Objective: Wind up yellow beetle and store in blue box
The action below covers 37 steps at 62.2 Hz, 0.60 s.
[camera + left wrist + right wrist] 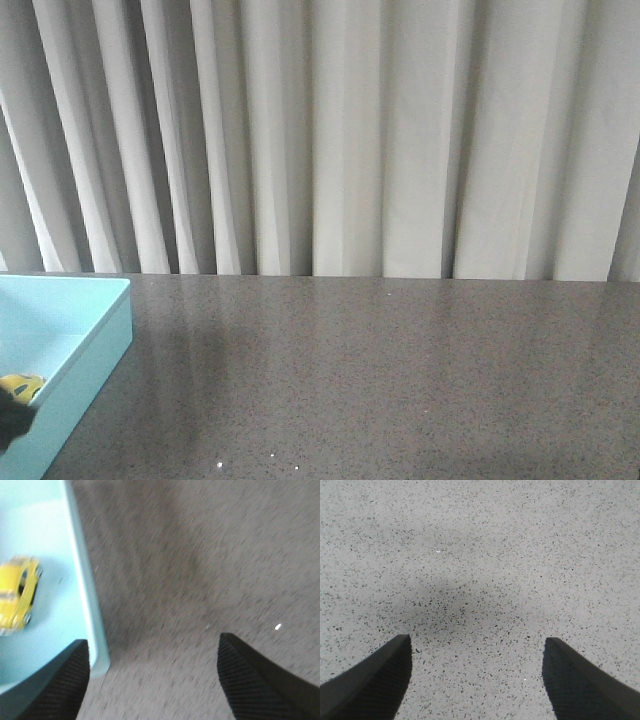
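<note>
The yellow beetle [17,594] lies on the floor of the blue box [82,587], close to its side wall. In the front view only a bit of the yellow beetle [20,384] shows inside the blue box [95,350] at the table's left edge. My left gripper [154,652] is open and empty, hovering over the box's corner and the bare table beside it; the view is blurred. A dark part of that arm shows at the front view's lower left. My right gripper [477,647] is open over bare speckled table, holding nothing.
A grey speckled tabletop [380,380] stretches to the right of the box. A pale pleated curtain [330,130] hangs behind the table's far edge.
</note>
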{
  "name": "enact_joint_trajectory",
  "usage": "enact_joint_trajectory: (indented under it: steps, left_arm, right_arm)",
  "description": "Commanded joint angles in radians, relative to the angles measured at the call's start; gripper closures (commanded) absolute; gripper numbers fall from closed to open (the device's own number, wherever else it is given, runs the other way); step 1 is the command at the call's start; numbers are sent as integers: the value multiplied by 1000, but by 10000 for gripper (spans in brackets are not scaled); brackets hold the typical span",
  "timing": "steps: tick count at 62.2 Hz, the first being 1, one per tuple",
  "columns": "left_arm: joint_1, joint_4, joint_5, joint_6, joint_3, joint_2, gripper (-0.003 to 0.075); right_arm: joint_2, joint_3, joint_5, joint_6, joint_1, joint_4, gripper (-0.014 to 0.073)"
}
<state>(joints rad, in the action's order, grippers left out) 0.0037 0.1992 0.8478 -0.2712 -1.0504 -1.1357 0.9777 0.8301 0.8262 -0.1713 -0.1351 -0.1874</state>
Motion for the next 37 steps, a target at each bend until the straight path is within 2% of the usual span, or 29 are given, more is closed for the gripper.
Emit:
enact_joint_trajectory:
  steps: [1,10,24,32,37]
  left_arm:
    - [-4,-120,-99,114,81,114,197]
    - [-4,-232,-144,258,210,241,197]
    - [-4,-236,-251,284,367,390,211]
    - [-4,-235,-284,284,403,431,308]
    - [-4,-235,-291,284,409,437,385]
  right_arm:
    - [-15,25,-46,-2,-1,-19,67]
    - [-15,25,-46,-2,-1,-19,67]
    - [-15,25,-43,-2,-1,-19,69]
    - [-15,25,-43,-2,-1,-19,124]
    - [-15,25,-43,-2,-1,-19,206]
